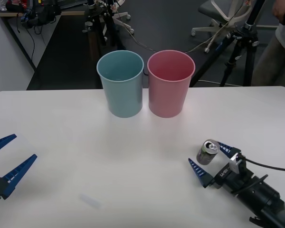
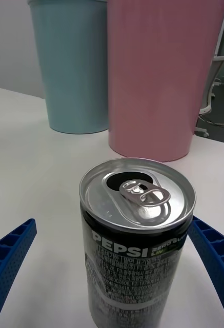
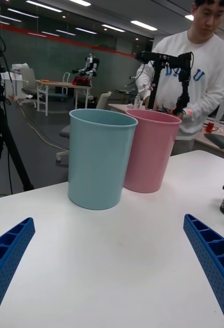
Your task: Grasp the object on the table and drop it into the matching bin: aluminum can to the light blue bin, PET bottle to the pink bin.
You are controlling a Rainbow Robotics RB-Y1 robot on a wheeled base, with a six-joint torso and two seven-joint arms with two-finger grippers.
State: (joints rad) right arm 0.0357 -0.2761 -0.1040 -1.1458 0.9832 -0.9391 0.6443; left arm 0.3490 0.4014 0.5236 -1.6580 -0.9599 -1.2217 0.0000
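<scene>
Now the can is standing upright on the table, long axis vertical, between the spread fingers of the right gripper; neither finger seems to be touching it. Right arm is far nearer. Left gripper is idling wide open at the table's left edge, well apart. Blue bin and pink bin are standing side by side beyond the can, pink nearer it. Both are looking empty as far as visible, bottoms hidden.
</scene>
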